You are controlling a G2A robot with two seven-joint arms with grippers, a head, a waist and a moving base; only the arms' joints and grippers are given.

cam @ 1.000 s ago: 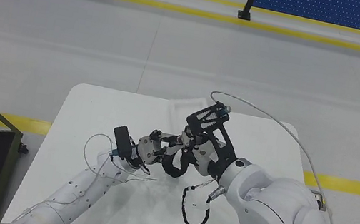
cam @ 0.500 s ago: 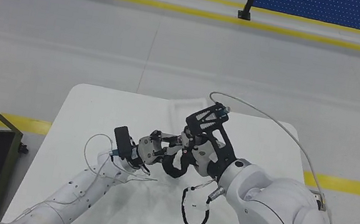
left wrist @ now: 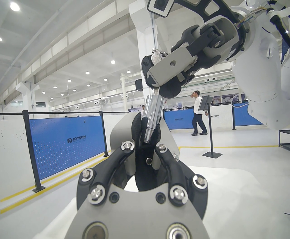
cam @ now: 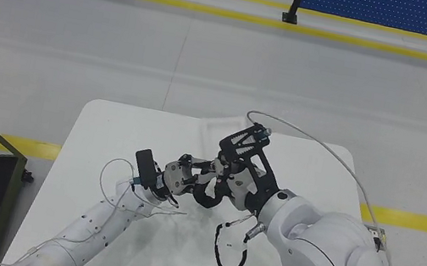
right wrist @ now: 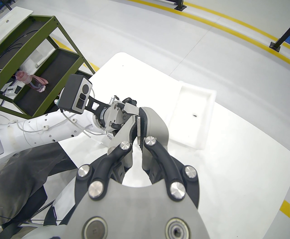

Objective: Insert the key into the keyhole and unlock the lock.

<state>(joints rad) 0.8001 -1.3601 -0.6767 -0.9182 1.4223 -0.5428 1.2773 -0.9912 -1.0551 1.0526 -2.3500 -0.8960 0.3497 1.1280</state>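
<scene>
The right gripper [right wrist: 138,121] has its fingers pinched together on the thin edge of a key [right wrist: 137,126]. Close against it comes the left arm [right wrist: 38,133] — wrist camera [right wrist: 76,95] and all. Under them lies a white table [right wrist: 238,147] carrying a shallow white tray [right wrist: 204,99]; a green cart [right wrist: 45,79] stands beside the table.

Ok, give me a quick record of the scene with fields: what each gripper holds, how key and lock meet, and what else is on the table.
Left gripper: shut on the lock, a shiny metal cylinder, held above the table
Right gripper: shut on the key
Key and lock: key blade meets the lock's upper end; depth cannot be told
Also on table: white tray
</scene>
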